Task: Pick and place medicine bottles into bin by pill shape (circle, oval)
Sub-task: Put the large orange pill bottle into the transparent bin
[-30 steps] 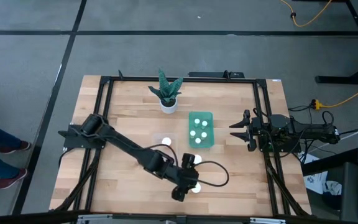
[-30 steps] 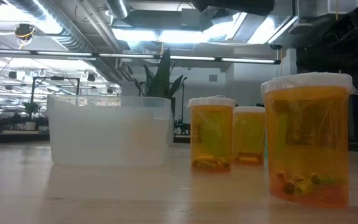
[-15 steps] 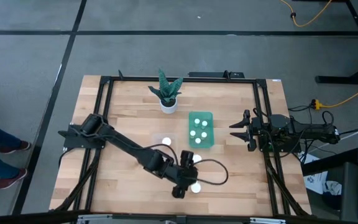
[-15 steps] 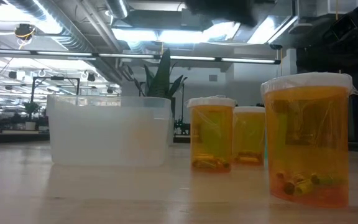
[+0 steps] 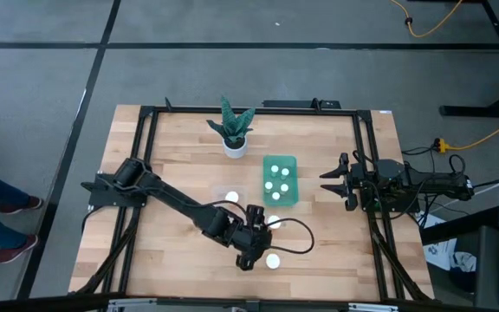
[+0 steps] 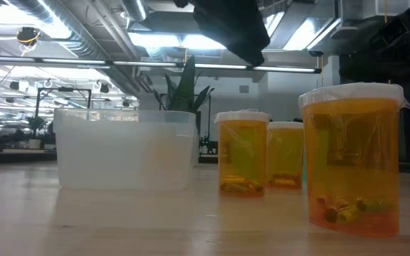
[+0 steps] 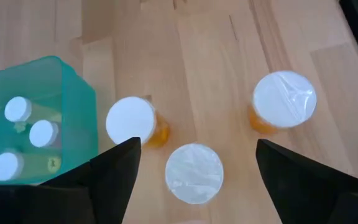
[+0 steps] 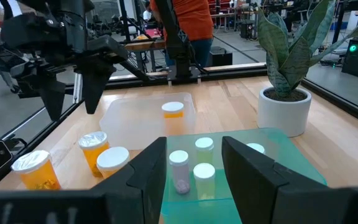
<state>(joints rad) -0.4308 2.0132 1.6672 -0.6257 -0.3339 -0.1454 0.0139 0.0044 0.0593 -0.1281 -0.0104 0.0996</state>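
Observation:
Three orange medicine bottles stand on the table near its front: one with a film lid (image 7: 194,173) below the gap of my left gripper, one with a white lid (image 7: 131,121) beside the green bin (image 7: 39,93), and another film-lidded one (image 7: 284,99). They also show in the low view (image 6: 352,156). Small white-capped bottles (image 8: 180,158) stand in the green bin (image 5: 280,195). One orange bottle (image 8: 173,110) stands in the clear bin (image 8: 126,118). My left gripper (image 5: 248,255) hovers open above the bottles and touches none. My right gripper (image 5: 325,182) waits open at the table's right.
A plant in a white pot (image 5: 235,146) stands at the far middle of the table. A black frame (image 5: 145,156) runs along the table's edges. A person in an orange shirt (image 8: 179,28) stands beyond the table.
My left gripper has come down and moved a little toward the table's far side, staying open above the bottles. In the low view it has dropped into sight from the top. The bottles have kept still.

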